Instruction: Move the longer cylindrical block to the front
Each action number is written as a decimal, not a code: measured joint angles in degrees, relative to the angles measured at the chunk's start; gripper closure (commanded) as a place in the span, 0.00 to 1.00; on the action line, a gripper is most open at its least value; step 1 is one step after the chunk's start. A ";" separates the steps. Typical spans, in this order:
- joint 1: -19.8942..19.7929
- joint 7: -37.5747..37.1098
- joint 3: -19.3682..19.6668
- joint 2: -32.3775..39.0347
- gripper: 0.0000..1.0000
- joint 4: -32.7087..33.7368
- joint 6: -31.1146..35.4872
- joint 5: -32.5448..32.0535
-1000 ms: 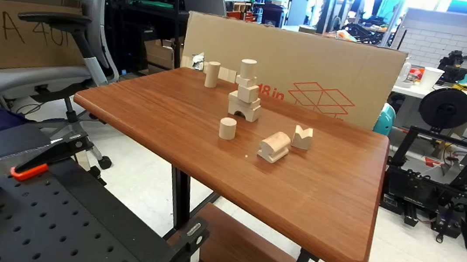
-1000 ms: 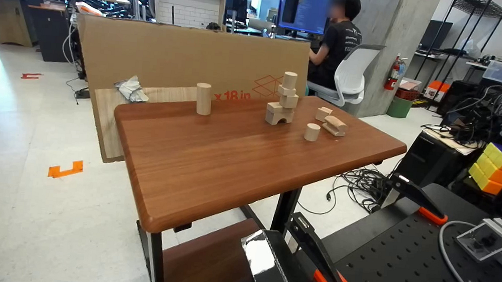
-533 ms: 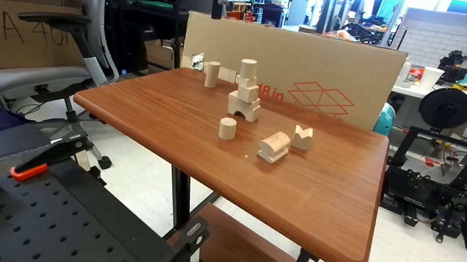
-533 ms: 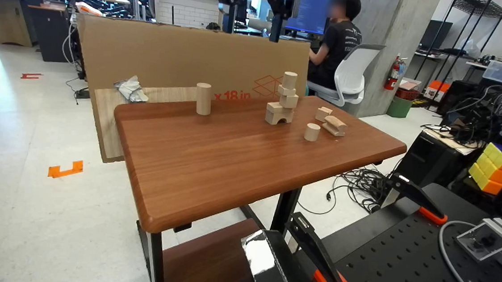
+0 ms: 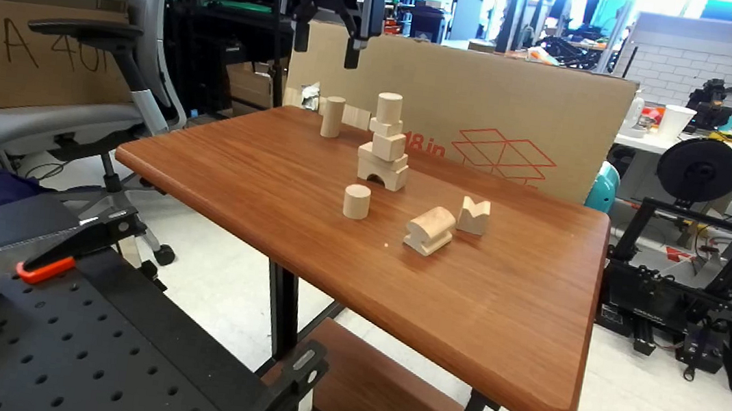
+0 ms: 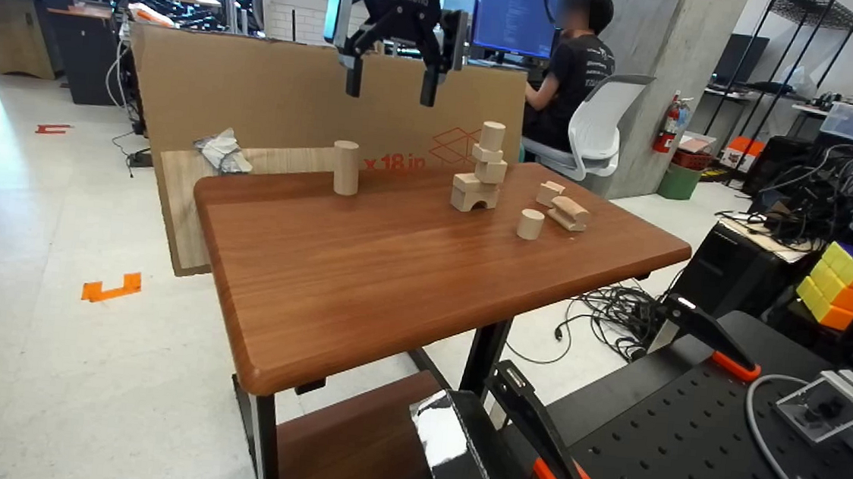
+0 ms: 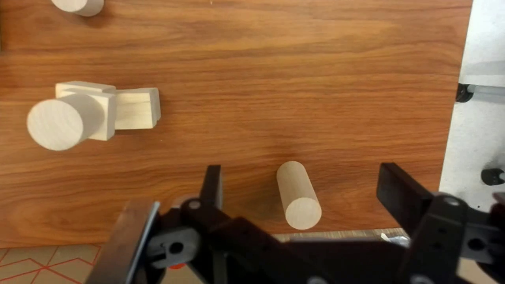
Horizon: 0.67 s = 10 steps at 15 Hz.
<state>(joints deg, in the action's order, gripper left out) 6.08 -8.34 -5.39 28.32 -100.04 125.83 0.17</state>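
Note:
The longer cylindrical block, plain pale wood, stands upright near the far edge of the table. It shows in both exterior views and in the wrist view. My gripper is open and empty, up in the air above the table's far side; it also shows in an exterior view. In the wrist view the block appears between the two spread fingers, well below them and apart from both. Nothing hides the block.
A block tower with a cylinder on top stands beside the longer block; it also shows in the wrist view. A short cylinder, a rounded block and a notched block lie nearer. A cardboard sheet stands behind the table.
My gripper has come down into both exterior views from above and dropped lower; in an exterior view it also moved left, toward the longer block. The blocks have not moved.

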 measured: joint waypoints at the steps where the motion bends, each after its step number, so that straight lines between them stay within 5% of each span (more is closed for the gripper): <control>1: 0.46 -0.01 0.02 1.08 0.00 1.29 -0.08 -0.19; 10: 2.11 -0.12 1.20 8.02 0.00 10.56 -2.57 -1.17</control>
<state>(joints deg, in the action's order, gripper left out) 8.18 -8.45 -4.18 36.34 -89.48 123.26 -0.99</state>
